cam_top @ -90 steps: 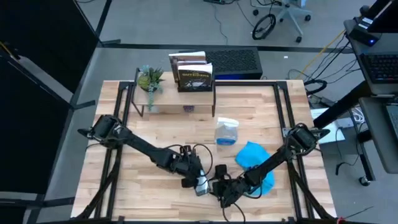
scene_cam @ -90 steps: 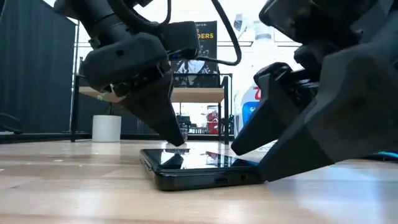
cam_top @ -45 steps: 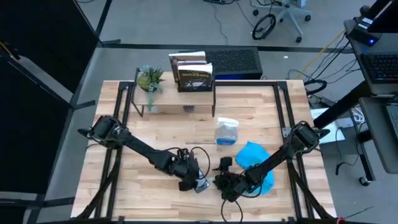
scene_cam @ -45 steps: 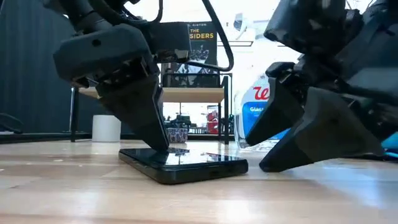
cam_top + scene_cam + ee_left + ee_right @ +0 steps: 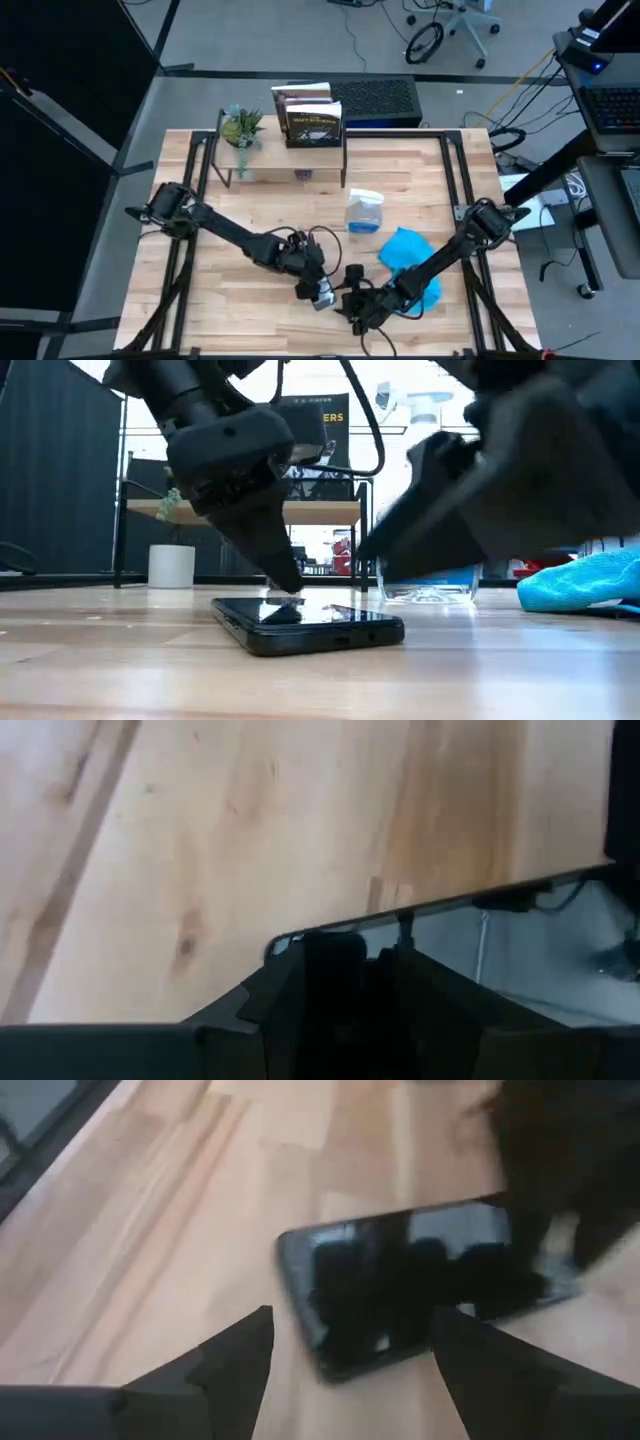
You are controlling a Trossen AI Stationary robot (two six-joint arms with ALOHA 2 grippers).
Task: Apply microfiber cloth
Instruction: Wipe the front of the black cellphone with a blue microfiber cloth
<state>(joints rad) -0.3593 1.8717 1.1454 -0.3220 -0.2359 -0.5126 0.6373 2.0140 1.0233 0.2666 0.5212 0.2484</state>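
A black phone (image 5: 305,626) lies flat on the wooden table near its front edge. My left gripper (image 5: 285,592) stands shut with its fingertips on the phone's screen. My right gripper (image 5: 350,1365) is open on the phone's right; its fingers stand either side of the phone's near end (image 5: 320,1330) and a little above it, touching nothing that I can see. In the high view the two grippers (image 5: 314,290) (image 5: 353,304) meet over the phone. The turquoise microfiber cloth (image 5: 410,262) lies bunched on the table under the right arm, with no gripper on it. My left gripper presses its shut fingertips (image 5: 283,582) down on the phone's screen (image 5: 470,945), near the end farthest from my right gripper. The fingers come from above, slanting in from the table's left. The phone lies flat on the table.
A clear spray bottle (image 5: 365,212) stands behind the cloth. A small shelf (image 5: 285,160) at the table's far side carries a potted plant (image 5: 241,127) and books (image 5: 308,115). Black rails (image 5: 455,180) run along both table sides.
The phone has slid and turned a little on the table under my left fingertips, which stayed on its screen. My right gripper drew back from the phone's right end, then swung in again, higher than before; it shows blurred now.
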